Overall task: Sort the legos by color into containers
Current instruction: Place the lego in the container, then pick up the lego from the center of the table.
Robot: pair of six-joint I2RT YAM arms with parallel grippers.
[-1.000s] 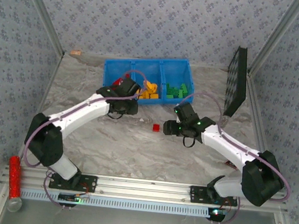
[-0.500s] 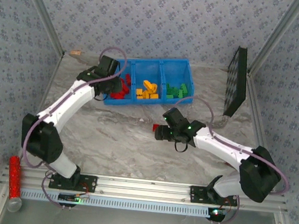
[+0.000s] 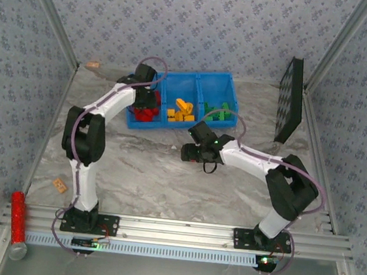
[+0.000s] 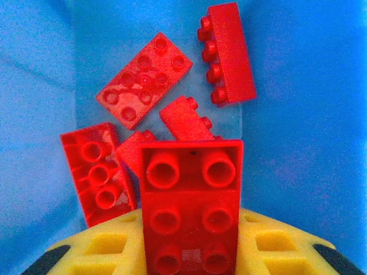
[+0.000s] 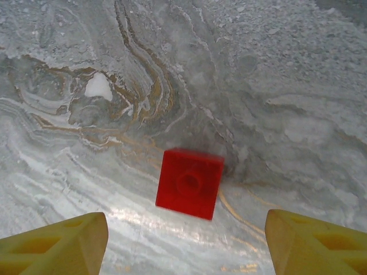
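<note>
Now the left gripper [image 4: 189, 255] clamps a red rectangular plastic brick [image 4: 191, 195] over the left compartment of the bright blue three-bin tray [image 4: 298, 114], so release looks next. The right gripper [image 5: 186, 240], jaws wide apart, hovers above a red square one-stud brick [image 5: 190, 183] on the marble table [image 5: 287, 86], needing descent and closure. The top view adds yellow bricks [image 3: 182, 110] and green bricks [image 3: 219, 110] in the other bins.

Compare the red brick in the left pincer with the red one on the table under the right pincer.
Shape: held brick is long, two rows of studs; loose brick is a small square, one stud. State: held brick is clamped in the left pincer over the blue bin of red bricks; loose brick lies untouched on the table under the open right pincer. Both red.
</note>
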